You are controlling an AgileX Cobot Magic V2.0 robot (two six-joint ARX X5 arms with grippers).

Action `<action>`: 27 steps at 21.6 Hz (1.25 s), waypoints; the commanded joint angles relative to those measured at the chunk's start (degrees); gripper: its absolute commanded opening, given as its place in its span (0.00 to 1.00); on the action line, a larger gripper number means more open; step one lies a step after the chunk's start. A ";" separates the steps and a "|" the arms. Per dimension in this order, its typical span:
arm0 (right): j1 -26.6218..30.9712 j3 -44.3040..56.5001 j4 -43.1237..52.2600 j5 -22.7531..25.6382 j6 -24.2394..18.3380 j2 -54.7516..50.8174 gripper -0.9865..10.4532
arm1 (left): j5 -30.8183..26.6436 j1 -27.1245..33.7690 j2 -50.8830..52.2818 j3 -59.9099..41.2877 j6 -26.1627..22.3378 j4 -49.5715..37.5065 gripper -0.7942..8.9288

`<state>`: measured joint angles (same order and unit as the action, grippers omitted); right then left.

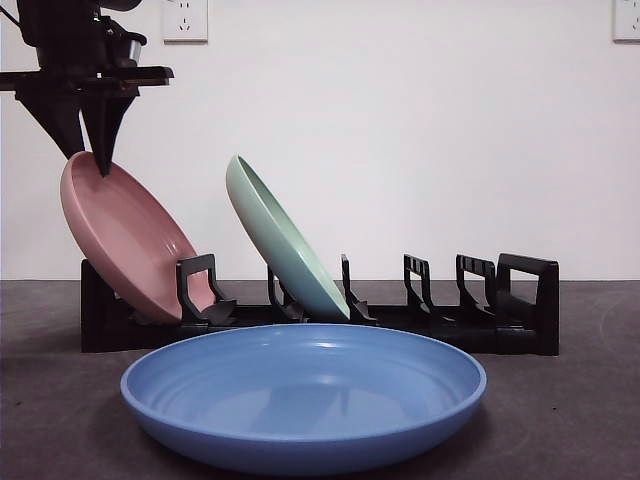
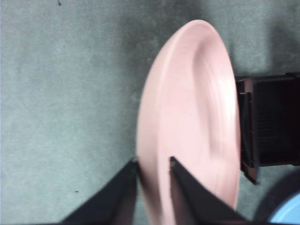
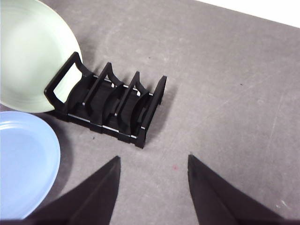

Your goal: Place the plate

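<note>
A pink plate (image 1: pixel 125 235) leans tilted in the leftmost slot of the black rack (image 1: pixel 520 300), its lower edge down among the rack's posts. My left gripper (image 1: pixel 88 160) comes down from the top left and is closing on the plate's upper rim. In the left wrist view the gripper (image 2: pixel 153 161) has one jaw on each side of the pink plate (image 2: pixel 197 103), beside the rack (image 2: pixel 272 122). My right gripper (image 3: pixel 153 159) hangs open above bare table, away from the rack (image 3: pixel 117 103), with nothing between its fingers.
A pale green plate (image 1: pixel 285 240) leans in the rack's middle slot (image 3: pixel 28 51). A large blue plate (image 1: pixel 300 390) lies flat on the grey table in front of the rack (image 3: pixel 23 159). The rack's slots on the right hold nothing.
</note>
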<state>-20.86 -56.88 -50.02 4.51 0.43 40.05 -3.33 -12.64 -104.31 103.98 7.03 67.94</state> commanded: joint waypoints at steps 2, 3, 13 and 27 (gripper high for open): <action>-0.09 -0.57 0.20 0.04 0.70 0.28 0.28 | -0.20 -0.20 -1.36 1.73 -0.35 0.48 0.10; -0.09 -0.57 0.17 0.04 0.70 0.28 0.28 | -0.20 -0.20 -1.36 1.84 -0.35 1.07 0.10; -0.09 -0.57 0.09 0.04 0.66 0.28 0.28 | -10.54 -0.17 -1.33 13.18 -0.66 8.94 0.10; -0.09 -0.57 -0.79 0.04 0.63 0.28 0.28 | -12.26 -0.17 5.97 20.04 -0.72 13.29 0.10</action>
<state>-20.86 -56.88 -50.94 4.54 0.43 40.05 -16.19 -12.62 -99.29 122.56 6.42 80.82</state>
